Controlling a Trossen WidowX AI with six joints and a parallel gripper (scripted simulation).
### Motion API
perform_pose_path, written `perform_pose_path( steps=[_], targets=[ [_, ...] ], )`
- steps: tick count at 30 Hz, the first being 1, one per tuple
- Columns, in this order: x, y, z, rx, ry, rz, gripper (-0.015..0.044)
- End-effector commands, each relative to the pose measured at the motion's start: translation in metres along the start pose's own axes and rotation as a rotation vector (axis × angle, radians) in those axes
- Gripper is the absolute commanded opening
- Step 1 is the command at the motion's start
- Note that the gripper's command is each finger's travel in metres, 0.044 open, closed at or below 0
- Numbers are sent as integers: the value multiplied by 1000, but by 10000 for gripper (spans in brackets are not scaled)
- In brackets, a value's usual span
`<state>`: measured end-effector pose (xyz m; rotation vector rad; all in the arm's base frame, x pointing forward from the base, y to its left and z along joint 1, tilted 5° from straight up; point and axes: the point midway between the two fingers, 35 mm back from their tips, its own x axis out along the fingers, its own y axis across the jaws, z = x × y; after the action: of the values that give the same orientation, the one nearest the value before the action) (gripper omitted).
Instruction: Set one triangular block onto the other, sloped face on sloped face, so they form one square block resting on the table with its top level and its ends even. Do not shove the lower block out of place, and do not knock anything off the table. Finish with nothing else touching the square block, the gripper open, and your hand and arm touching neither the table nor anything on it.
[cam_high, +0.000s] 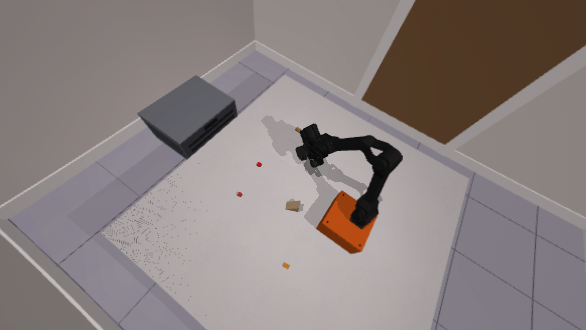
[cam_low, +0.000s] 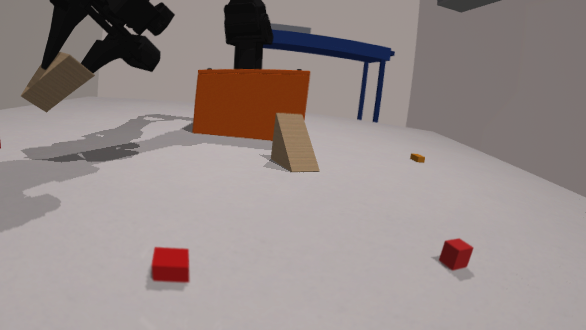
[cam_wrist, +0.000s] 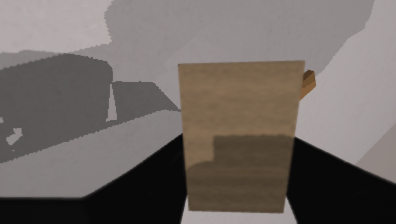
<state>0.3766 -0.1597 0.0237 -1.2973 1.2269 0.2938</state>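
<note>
One wooden triangular block (cam_high: 293, 205) (cam_low: 300, 145) stands on the table in front of the orange base, its sloped face toward the exterior camera. My gripper (cam_low: 65, 68) (cam_wrist: 231, 140) is shut on the other triangular block (cam_low: 62, 85) (cam_wrist: 240, 110), with a finger on each side of it. The held block is tilted in the air, above the table and well to the left of the standing block in the exterior view. In the top view the hand hides it. The wrist view shows one broad rectangular face of it; its other faces are hidden there.
Three small red blocks (cam_high: 259, 164) (cam_high: 239, 194) (cam_low: 170, 265) (cam_low: 456, 254) lie on the table. A small orange block (cam_high: 286, 266) (cam_low: 417, 158) lies farther off. A small brown block (cam_high: 298, 129) (cam_wrist: 309, 84) is near the hand in the top view. The orange base (cam_high: 345, 225) (cam_low: 245, 105) stands behind the standing block.
</note>
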Motion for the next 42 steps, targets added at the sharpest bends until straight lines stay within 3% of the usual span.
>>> perform_pose_path(
  steps=[1, 42],
  targets=[
    [1, -3, 1, 120, -7, 16, 0],
    [5, -10, 0, 1482, 121, 214, 0]
  ],
)
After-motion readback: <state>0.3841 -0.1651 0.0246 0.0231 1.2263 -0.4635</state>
